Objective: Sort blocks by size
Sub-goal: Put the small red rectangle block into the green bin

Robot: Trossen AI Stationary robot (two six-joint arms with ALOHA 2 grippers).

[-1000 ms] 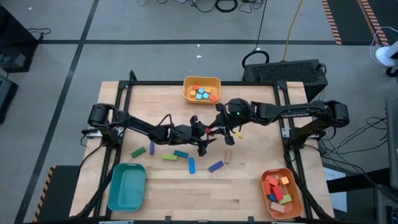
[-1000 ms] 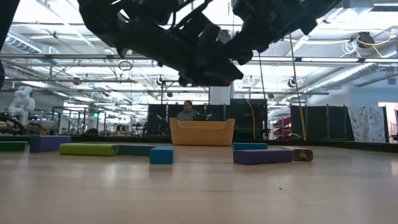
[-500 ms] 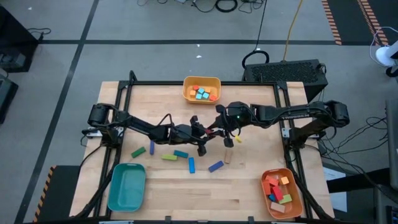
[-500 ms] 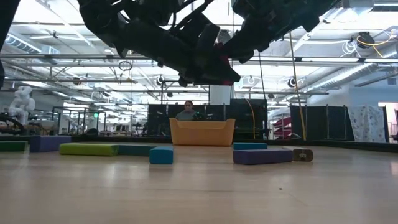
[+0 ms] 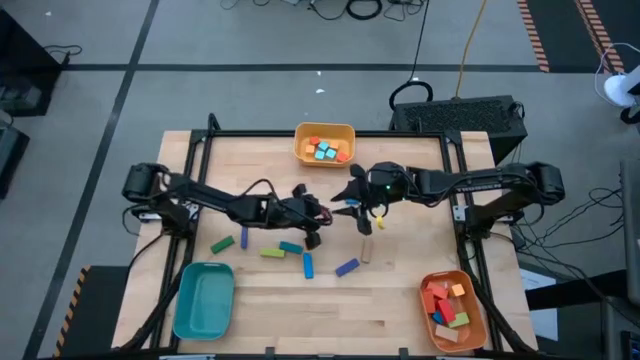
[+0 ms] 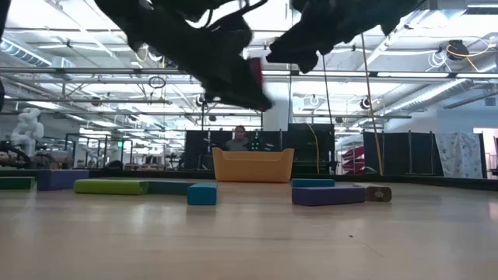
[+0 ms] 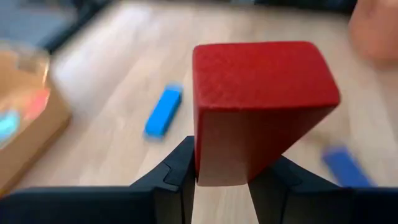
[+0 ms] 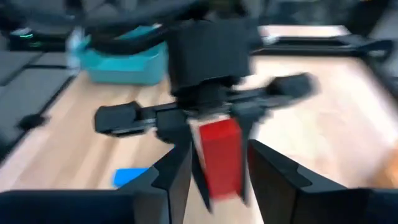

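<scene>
My left gripper (image 5: 320, 212) is above the table's middle, shut on a red block (image 7: 255, 106). My right gripper (image 5: 348, 204) faces it from the right. It is open, and its fingers (image 8: 177, 171) stand on either side of the red block (image 8: 219, 155) in the right wrist view. Loose blocks lie flat on the table nearer the front: green (image 5: 222, 243), yellow-green (image 5: 272, 253), teal (image 5: 291, 247), blue (image 5: 308, 264), purple-blue (image 5: 347, 267) and tan (image 5: 367, 248). My left gripper pinches the red block's back end (image 7: 221, 177) between its two fingers, which point slantwise down toward the table's right. The block sticks out past the fingertips and is clear of the table. My right gripper: I cannot tell whether its fingers touch the block.
A yellow tray (image 5: 325, 132) with small cubes stands at the far edge. A teal tray (image 5: 205, 300) stands at the near left. An orange tray (image 5: 452, 320) with blocks stands at the near right. A person sits in the room beyond the table (image 6: 237, 138).
My left gripper has drawn back toward the table's left edge with the red block, away from my right gripper, which it met a second ago. My right gripper has stayed about where it was.
</scene>
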